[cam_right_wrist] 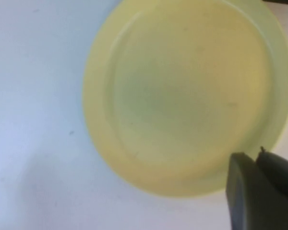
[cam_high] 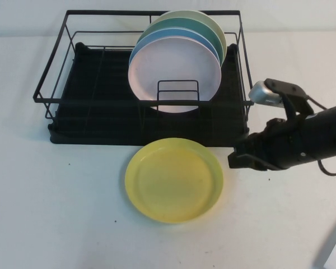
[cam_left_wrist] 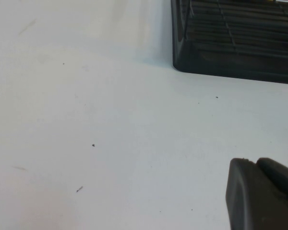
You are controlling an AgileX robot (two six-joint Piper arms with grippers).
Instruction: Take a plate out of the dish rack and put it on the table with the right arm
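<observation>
The yellow plate (cam_high: 174, 179) lies flat on the white table (cam_high: 56, 213), just in front of the black dish rack (cam_high: 95, 120). It fills the right wrist view (cam_right_wrist: 182, 91). My right gripper (cam_high: 236, 159) is shut and empty, just right of the plate's rim and apart from it; in its wrist view (cam_right_wrist: 253, 160) the jaws are pressed together. My left gripper (cam_left_wrist: 252, 164) is shut and empty over bare table, near a corner of the rack's tray base (cam_left_wrist: 230, 43). The left arm is out of the high view.
Several plates stand upright in the rack's right half: a pale pink one (cam_high: 176, 70) in front, a blue one (cam_high: 157, 38) and green ones (cam_high: 204, 28) behind. The rack's left half holds none. A pale object (cam_high: 335, 252) sits at the table's front right corner.
</observation>
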